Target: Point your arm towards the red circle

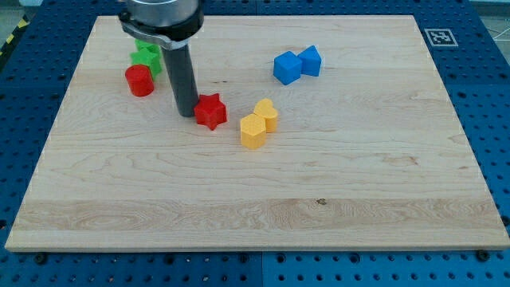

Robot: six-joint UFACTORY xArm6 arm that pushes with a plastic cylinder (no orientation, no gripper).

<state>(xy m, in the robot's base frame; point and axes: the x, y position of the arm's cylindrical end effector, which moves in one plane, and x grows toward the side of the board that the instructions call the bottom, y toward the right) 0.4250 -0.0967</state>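
The red circle block sits near the board's upper left, just below a green block. My tip rests on the board to the right of and a little below the red circle, with a gap between them. A red star block lies right next to my tip on its right side; I cannot tell if they touch.
Two yellow blocks lie together right of the red star. Two blue blocks sit together at upper centre-right. The wooden board lies on a blue perforated table. A marker tag is at the top right corner.
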